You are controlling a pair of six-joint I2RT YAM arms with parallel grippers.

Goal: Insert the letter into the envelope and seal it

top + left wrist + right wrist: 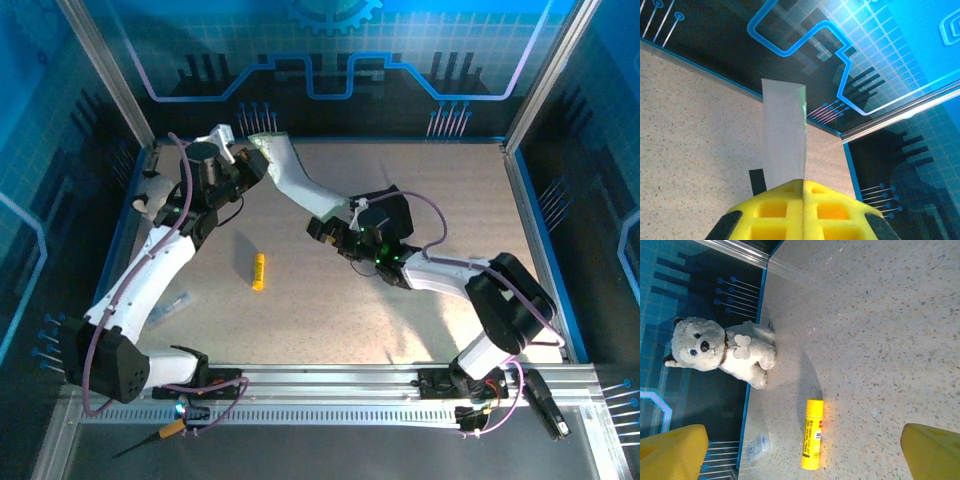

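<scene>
The left gripper's (802, 189) 2 yellow pads are pressed together on one end of the letter (785, 135), which stands up from the pinch as a narrow white strip. From above, that gripper sits left of the table's centre, and the sheet arcs from it toward the right and near, off the surface. The sheet's free end comes down just beside the right gripper (325, 232). The right gripper's fingers (675, 450) are spread wide with nothing between them.

A flat black shape (392, 212) lies at that free end, and I take it for the envelope. The sheet's edge has not entered it.

The step in hand looks like grasping the letter's free end with the right gripper. To do it well:
- The left pinch should hold firm and low, so the arc does not buckle.
- The right fingers should grasp the free end before the left pinch opens, or the letter will likely fall.
- The free edge should go in square between the right fingers.

The yellow stick (258, 270) lies well apart, left of centre. A toy bear (720, 350) sits at the left wall, clear of the work.
</scene>
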